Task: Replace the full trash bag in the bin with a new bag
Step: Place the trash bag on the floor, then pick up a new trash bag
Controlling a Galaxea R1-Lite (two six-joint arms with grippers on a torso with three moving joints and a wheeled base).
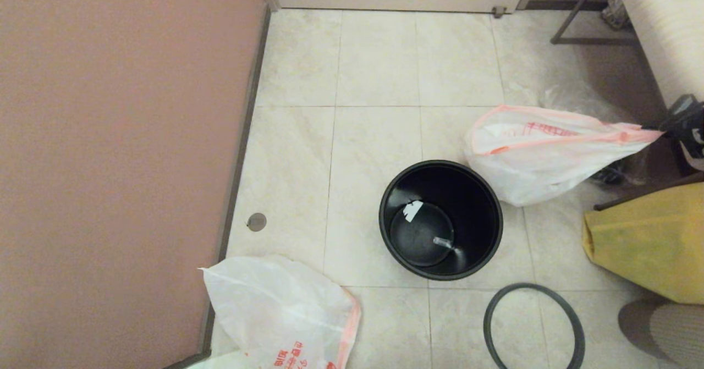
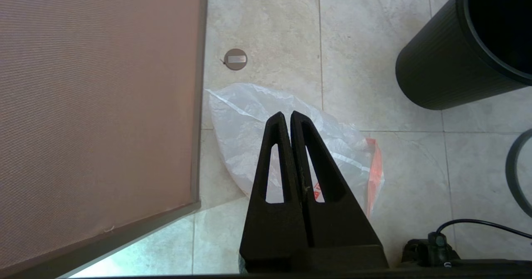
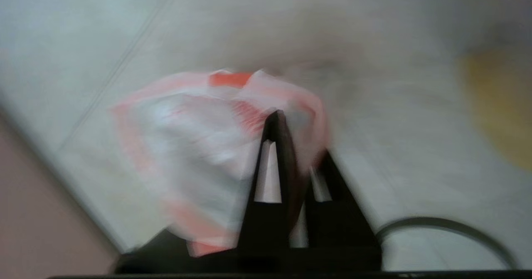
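Observation:
The black bin (image 1: 440, 220) (image 2: 457, 54) stands open on the tiled floor, with only a white scrap and a small clear piece at its bottom. Its dark grey hoop (image 1: 531, 325) (image 2: 517, 171) (image 3: 449, 229) lies loose on the floor in front of it. The full trash bag (image 1: 280, 314) (image 2: 249, 137) lies by the pink wall at the near left. My left gripper (image 2: 286, 114) hovers above it, shut and empty. To the bin's right, the new bag (image 1: 550, 149) (image 3: 187, 146) hangs puffed out, pink-bordered with red characters. My right gripper (image 1: 672, 128) (image 3: 291, 137) is shut on its corner.
A pink wall (image 1: 121, 165) runs along the left. A yellow bag (image 1: 649, 242) stands at the right, and a clear bag with dark contents (image 1: 610, 174) sits behind the new bag. A round metal floor fitting (image 1: 257, 221) lies near the wall. A metal frame (image 1: 583, 28) stands at the back right.

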